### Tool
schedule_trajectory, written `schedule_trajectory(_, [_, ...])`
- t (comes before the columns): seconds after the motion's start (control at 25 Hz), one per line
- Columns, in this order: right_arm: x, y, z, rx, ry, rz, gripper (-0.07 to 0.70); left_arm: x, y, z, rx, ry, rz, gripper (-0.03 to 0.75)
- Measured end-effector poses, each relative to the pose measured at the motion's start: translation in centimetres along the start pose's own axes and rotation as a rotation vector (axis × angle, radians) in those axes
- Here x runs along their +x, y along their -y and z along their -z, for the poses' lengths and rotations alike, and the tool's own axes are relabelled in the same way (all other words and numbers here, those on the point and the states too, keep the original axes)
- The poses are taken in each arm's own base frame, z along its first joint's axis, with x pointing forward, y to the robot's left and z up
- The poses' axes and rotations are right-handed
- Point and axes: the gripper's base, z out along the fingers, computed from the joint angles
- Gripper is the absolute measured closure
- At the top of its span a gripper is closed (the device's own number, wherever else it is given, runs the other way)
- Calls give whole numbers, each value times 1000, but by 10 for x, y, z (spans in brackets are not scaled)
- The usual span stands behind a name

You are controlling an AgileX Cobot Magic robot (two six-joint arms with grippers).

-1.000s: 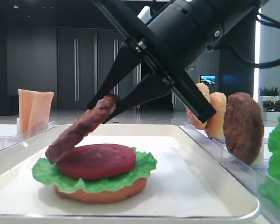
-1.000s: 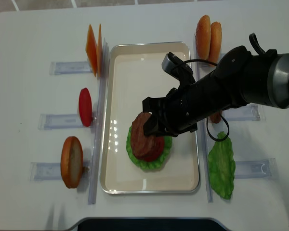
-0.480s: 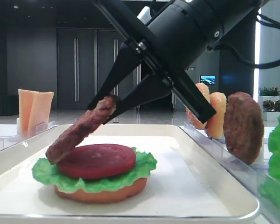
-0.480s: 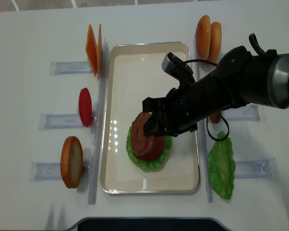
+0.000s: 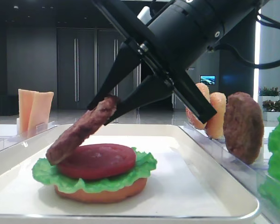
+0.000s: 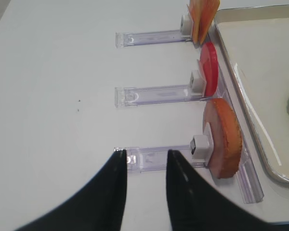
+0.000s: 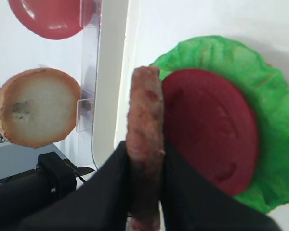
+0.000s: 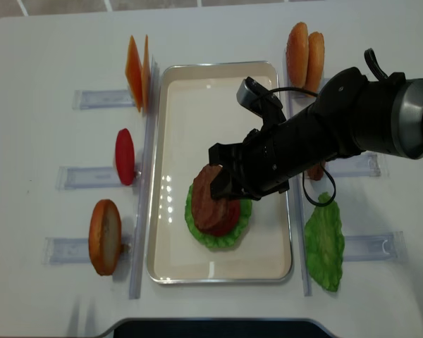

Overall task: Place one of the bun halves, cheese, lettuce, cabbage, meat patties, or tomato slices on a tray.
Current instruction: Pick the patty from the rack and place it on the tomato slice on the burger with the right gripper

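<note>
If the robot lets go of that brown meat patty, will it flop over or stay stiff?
Probably stiff: the meat patty stays straight while pinched at one end by the right hand. Tilted, low edge on the tomato slice, it would likely tip flat.

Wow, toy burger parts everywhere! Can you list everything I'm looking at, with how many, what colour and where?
tray: one, cream-white, centre of the table.
burger stack on the tray: orange bun half at the bottom, green lettuce, red tomato slice on top.
held meat patty: one, dark brown, tilted, low end touching the tomato.
spare meat patty: one, brown, upright in a right rack.
cheese: two orange slices, upper left rack.
spare tomato slice: one, red, left rack.
bun halves: one lower left, two upper right.
spare lettuce: one, green, right of the tray.
right gripper: black, clamping the patty.
left gripper: black, open, above the table.
</note>
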Motion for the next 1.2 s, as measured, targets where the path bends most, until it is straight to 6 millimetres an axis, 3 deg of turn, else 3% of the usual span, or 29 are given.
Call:
schedule_trajectory(0.28, [0, 0, 0, 0, -1, 1, 320, 0, 0, 0, 0, 0, 0, 496])
schedule_trajectory(0.48, [1, 0, 0, 0, -12, -4, 264, 0, 0, 0, 0, 0, 0, 496])
schedule_trajectory(1.2, [-3, -6, 10, 51, 15, 64, 253, 0, 0, 0, 1, 0, 1, 496])
